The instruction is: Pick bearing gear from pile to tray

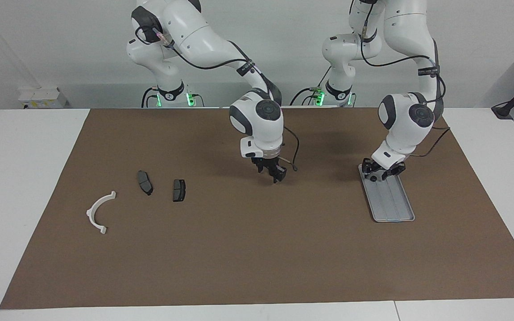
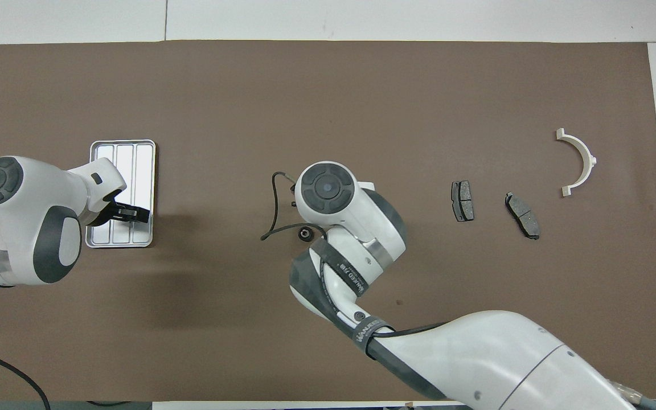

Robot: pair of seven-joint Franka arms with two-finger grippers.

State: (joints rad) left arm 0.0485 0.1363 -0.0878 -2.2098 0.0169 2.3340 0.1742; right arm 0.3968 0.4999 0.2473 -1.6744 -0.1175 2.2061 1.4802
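Note:
A small black round bearing gear (image 2: 304, 233) lies on the brown mat at mid-table, right under my right arm's wrist. My right gripper (image 1: 271, 173) hangs low over that spot, open, with nothing held. The silver ribbed tray (image 1: 393, 205) (image 2: 123, 156) lies toward the left arm's end. My left gripper (image 1: 383, 173) (image 2: 128, 213) is open, low over the tray's end nearer the robots. What lies under it I cannot make out. The pile's remaining parts sit toward the right arm's end: two dark brake pads (image 1: 145, 182) (image 1: 179, 190) and a white arc (image 1: 100, 212).
The brown mat (image 1: 257, 258) covers most of the white table. A loose black cable (image 2: 274, 205) loops off the right wrist just above the mat. The brake pads (image 2: 462, 200) (image 2: 523, 214) and arc (image 2: 581, 159) lie apart from each other.

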